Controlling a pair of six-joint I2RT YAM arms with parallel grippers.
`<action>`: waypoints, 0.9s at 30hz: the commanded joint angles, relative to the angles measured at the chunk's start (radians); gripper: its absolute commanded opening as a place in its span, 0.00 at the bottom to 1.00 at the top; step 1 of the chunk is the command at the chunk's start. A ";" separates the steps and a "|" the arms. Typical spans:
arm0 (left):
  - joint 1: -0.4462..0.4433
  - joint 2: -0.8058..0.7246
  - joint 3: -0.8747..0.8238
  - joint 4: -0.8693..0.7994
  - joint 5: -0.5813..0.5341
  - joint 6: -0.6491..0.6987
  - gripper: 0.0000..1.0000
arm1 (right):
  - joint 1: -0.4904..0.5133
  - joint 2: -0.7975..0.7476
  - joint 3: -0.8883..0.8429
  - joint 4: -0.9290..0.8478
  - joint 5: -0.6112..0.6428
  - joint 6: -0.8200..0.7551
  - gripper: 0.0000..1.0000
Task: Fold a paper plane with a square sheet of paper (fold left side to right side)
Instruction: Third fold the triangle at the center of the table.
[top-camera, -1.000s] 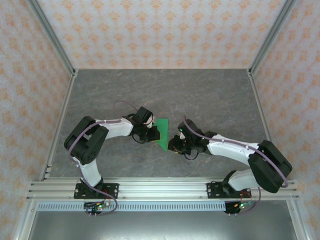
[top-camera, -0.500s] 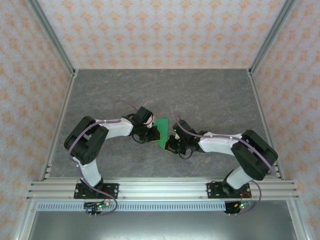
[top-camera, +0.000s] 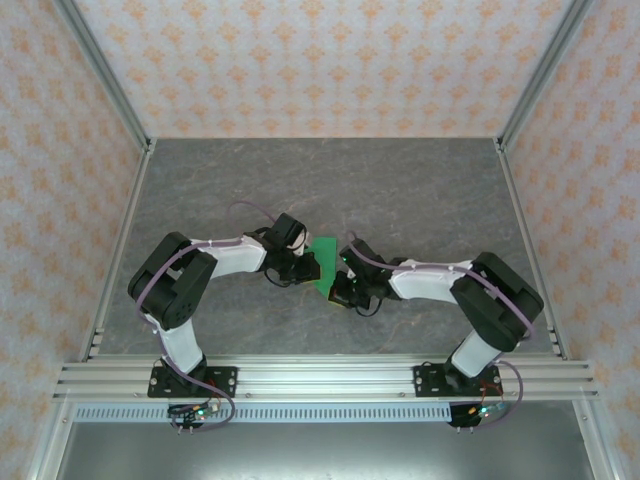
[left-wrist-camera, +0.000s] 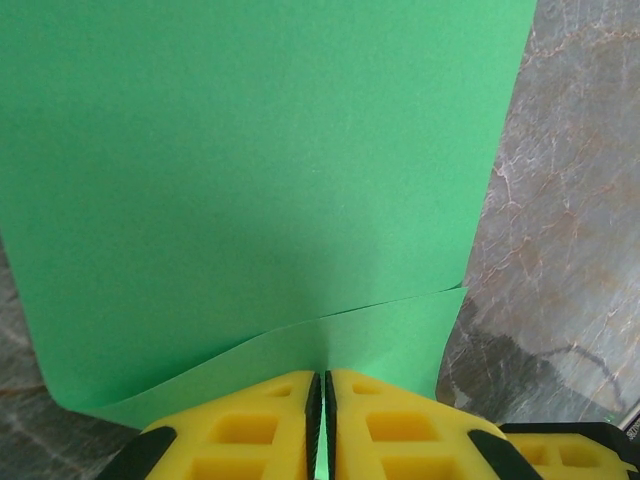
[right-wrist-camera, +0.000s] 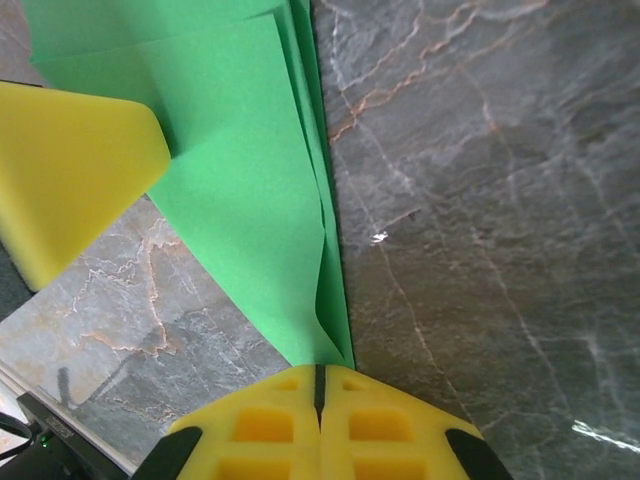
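Note:
The green square sheet of paper (top-camera: 323, 262) is doubled over, two layers with a curled fold, and lies between both arms at the table's middle. No paper plane shape is in view. My left gripper (top-camera: 306, 268) is shut on the sheet's left edge; in the left wrist view the paper (left-wrist-camera: 260, 170) stretches away from between its yellow fingers (left-wrist-camera: 250, 430), with the left gripper (left-wrist-camera: 320, 378) pinching both layers. My right gripper (top-camera: 338, 290) is shut on the near corner. In the right wrist view the sheet (right-wrist-camera: 250, 200) narrows into the right gripper (right-wrist-camera: 320, 370), and a left finger (right-wrist-camera: 70, 170) shows beyond.
The grey marble table (top-camera: 420, 190) lies under both arms. Metal frame rails (top-camera: 320, 380) run along the near edge, and patterned walls (top-camera: 320, 60) close off the back and sides.
My right arm has reached further left and its jaws have closed on the sheet's near corner. The left arm and its grip have stayed put.

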 joint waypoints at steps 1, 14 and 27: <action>-0.002 -0.047 0.015 -0.069 -0.045 0.011 0.15 | 0.006 0.037 0.018 -0.134 0.060 -0.033 0.05; -0.003 -0.180 -0.027 -0.105 -0.053 0.015 0.19 | 0.006 0.056 0.017 -0.161 0.074 -0.043 0.03; -0.009 -0.278 -0.150 -0.030 -0.023 -0.033 0.19 | 0.007 0.062 0.028 -0.179 0.077 -0.051 0.03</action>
